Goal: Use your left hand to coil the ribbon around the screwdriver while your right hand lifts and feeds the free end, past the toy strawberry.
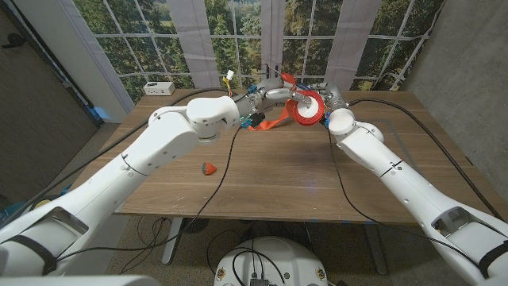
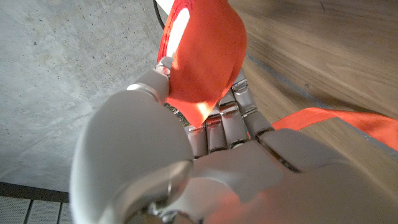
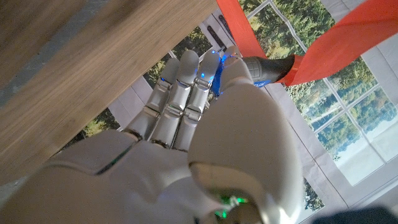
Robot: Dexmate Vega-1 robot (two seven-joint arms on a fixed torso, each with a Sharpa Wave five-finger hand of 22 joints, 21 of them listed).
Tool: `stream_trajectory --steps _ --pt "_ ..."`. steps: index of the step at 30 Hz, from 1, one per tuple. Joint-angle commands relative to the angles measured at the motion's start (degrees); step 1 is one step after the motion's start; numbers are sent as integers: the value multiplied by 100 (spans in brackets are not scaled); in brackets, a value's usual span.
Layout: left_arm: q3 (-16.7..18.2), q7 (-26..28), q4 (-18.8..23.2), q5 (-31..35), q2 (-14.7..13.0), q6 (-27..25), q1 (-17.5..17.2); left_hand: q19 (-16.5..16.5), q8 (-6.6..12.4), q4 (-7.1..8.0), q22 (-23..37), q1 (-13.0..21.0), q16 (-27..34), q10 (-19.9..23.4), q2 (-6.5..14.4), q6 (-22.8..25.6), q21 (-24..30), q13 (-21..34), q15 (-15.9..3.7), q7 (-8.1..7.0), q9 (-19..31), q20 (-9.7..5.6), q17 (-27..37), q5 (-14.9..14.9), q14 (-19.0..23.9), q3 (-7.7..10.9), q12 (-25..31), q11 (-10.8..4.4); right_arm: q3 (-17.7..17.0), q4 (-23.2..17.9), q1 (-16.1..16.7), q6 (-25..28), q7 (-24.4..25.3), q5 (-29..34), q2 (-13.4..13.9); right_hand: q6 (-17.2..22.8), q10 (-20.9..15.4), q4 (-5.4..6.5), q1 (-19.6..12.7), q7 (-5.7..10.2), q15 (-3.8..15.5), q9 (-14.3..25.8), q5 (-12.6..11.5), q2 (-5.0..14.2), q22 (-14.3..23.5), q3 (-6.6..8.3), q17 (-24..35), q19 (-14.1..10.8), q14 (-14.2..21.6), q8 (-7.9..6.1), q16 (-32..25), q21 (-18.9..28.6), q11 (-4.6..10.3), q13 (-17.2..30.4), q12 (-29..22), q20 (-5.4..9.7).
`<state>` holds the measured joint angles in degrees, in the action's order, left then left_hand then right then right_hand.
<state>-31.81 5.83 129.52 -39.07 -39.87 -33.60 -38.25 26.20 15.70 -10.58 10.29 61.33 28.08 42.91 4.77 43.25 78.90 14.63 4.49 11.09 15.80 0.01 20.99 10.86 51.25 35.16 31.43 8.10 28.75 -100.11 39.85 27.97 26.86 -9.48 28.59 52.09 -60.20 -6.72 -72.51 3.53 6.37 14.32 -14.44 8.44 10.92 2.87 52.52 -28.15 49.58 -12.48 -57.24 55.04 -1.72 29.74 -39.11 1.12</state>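
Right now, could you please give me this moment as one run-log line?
left hand: holds ribbon | right hand: holds screwdriver | toy strawberry: near table centre, apart

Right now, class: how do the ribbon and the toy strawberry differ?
The ribbon is orange, long and flat, and is held up at the table's far side; the toy strawberry is red, small and rounded, lying alone nearer the front edge. The ribbon is gripped in the left robot hand; nothing touches the strawberry.

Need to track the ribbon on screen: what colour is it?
The ribbon is plain orange-red; it shows best in the left wrist view, by the left hand.
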Motion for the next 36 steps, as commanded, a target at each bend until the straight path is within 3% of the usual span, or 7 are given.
stream_trajectory --steps 1,10,20,23,36 --pt "61 722 208 -210 -264 -849 -96 23 12 81 4 448 47 1443 449 1040 62 1325 -1532 -687 135 1 246 22 1196 140 30 -1384 -398 -39 201 -339 280 -418 59 1657 -54 -14 9 -554 476 382 -59 59 -3 35 -20 20 -18 -24 -67 45 1 10 -5 -47" --pt "201 1836 451 111 -221 -1240 -416 21 0 73 4 460 47 1454 440 1055 76 1322 -1508 -670 139 12 247 23 1206 139 15 -1393 -553 -24 328 -702 234 -682 147 1658 -48 -14 7 -566 475 386 -58 64 -7 43 -31 27 -32 -21 -108 80 -10 22 -17 -47" --pt "601 2037 134 -132 -102 -982 -772 15 -11 72 2 470 47 1462 436 1075 90 1328 -1514 -673 147 15 250 24 1217 135 -1 -1371 -875 109 565 -1702 -447 -1433 221 1645 -32 -10 15 -565 491 395 -58 67 -12 51 -34 56 -62 -15 -127 107 -7 34 -26 -30" --pt "703 2124 89 -183 -108 -982 -824 19 -17 75 1 470 44 1462 437 1074 95 1332 -1524 -672 152 15 243 24 1228 136 -5 -1387 -821 287 591 -2212 -632 -1358 280 1629 -25 -8 18 -549 498 403 -58 70 -14 54 -32 79 -72 -12 -133 112 11 41 -30 -8" --pt "1217 2678 -6 -375 -125 -966 -1132 2 -37 81 -1 472 33 1460 437 1079 106 1338 -1521 -670 162 15 250 25 1213 133 -29 -1356 -740 533 718 -3120 -929 -1203 435 1588 69 6 33 -455 540 413 -54 81 -17 82 21 160 -108 1 -85 130 96 95 -34 93"
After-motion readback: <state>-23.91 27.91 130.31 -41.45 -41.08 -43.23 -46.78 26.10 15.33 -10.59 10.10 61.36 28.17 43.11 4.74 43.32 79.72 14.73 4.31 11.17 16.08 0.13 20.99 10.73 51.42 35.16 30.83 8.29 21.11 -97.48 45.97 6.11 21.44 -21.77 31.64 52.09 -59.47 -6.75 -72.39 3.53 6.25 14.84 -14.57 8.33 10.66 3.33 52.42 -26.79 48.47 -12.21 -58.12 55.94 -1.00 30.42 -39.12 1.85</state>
